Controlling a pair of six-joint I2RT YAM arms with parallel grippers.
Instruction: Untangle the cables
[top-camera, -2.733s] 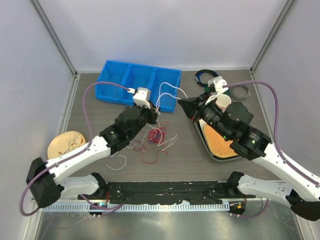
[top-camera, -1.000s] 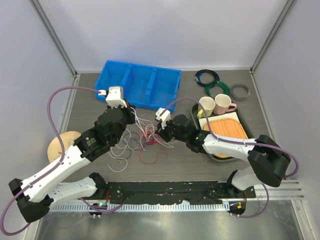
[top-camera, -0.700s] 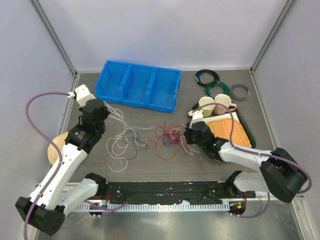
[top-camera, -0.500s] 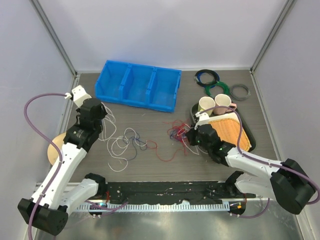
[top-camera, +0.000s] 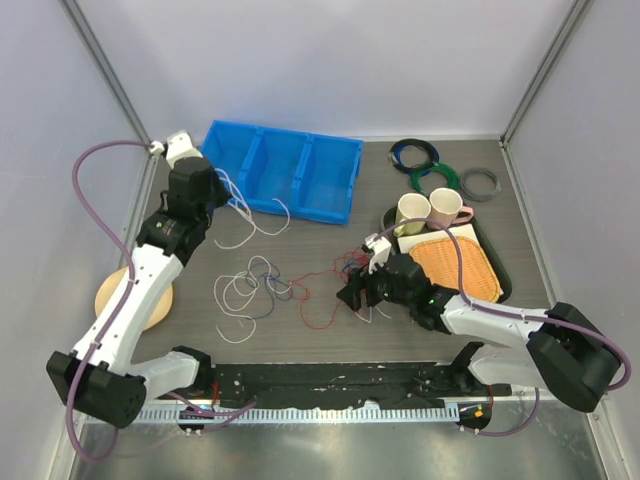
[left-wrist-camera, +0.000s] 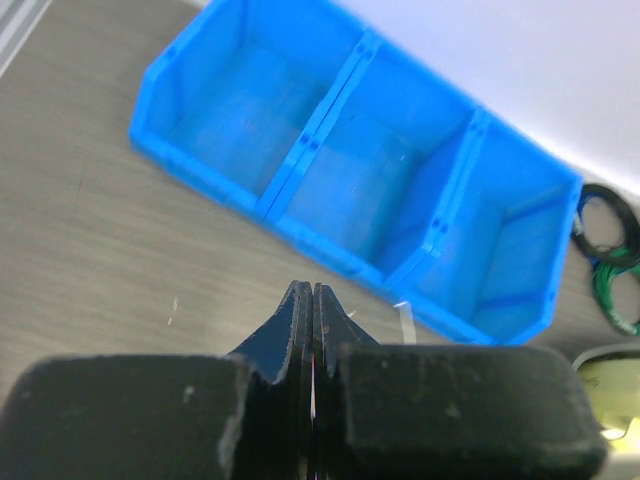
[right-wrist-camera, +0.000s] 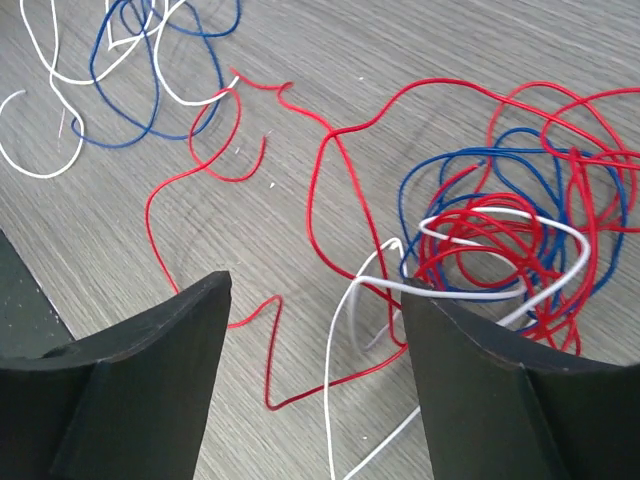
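The left gripper (top-camera: 211, 188), raised at 10 o'clock by the blue three-compartment bin (top-camera: 278, 168), has its jaws pressed together, pinching a white cable (top-camera: 244, 204) that trails toward centre; the right gripper (right-wrist-camera: 318, 302) hangs spread over the red, blue and white tangle (right-wrist-camera: 500, 235), just off centre at 4 o'clock; separated white and blue loops (top-camera: 246, 291) lie at 8 o'clock.

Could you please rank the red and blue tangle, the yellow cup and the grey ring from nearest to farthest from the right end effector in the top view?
Measured from the right end effector:
1. the red and blue tangle, just beyond its fingers.
2. the yellow cup, farther back and to the right.
3. the grey ring, farthest back, near the right wall.
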